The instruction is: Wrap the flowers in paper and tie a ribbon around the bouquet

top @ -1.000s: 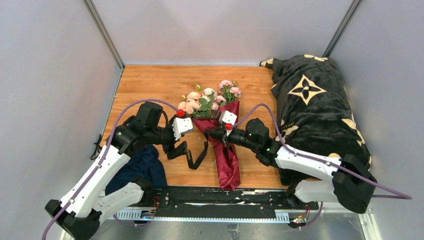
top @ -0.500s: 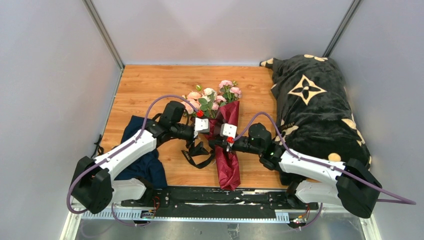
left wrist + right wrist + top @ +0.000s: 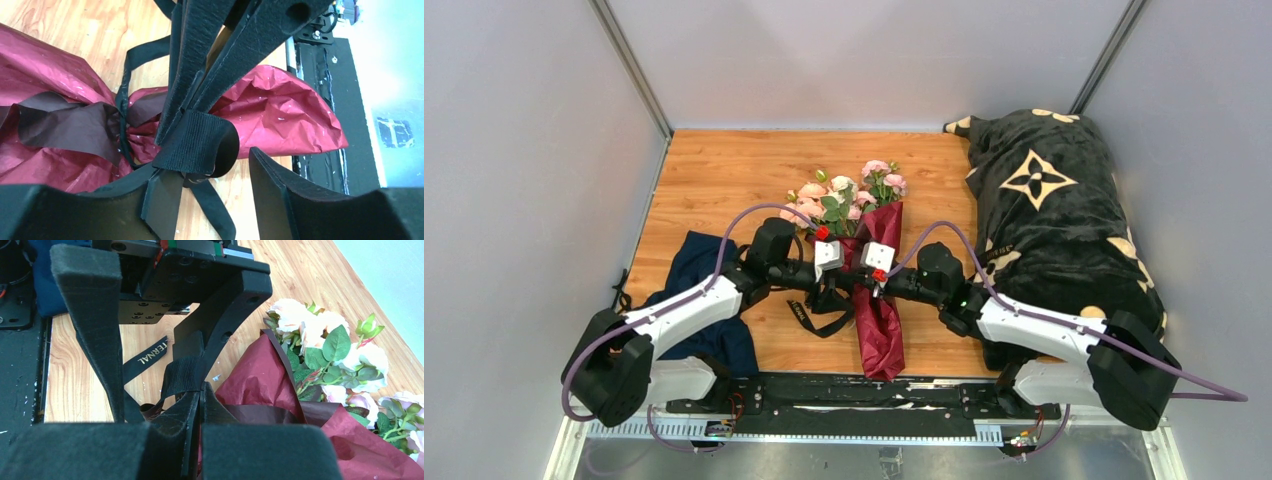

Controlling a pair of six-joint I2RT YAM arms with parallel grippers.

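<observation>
**Ribbon pinched over bouquet, open jaws set around the loop**

Blanket, black with cream flowers, heaped along right side of table. Navy cloth crumpled at near left, partly under left arm. Bouquet at centre, lying lengthwise. Flowers pointing to far edge, paper narrowing toward near edge and cinched at the waist. Arms reaching in from both sides, tips meeting head-on at that waist, on its left side.

Ribbon drawn round cinched waist of paper. Loose loops and tails trailing on bare wood just left of bouquet, white lettering on one tail in right wrist view.

Right gripper clamped fully shut, a short loop of ribbon pinched at its fingertips, just above the paper. Left gripper facing it, jaws partway open and holding nothing firmly. One finger on each side of the pinched loop and of the right gripper's tips. Loop between the pads, close to the left one; contact there unclear.
</observation>
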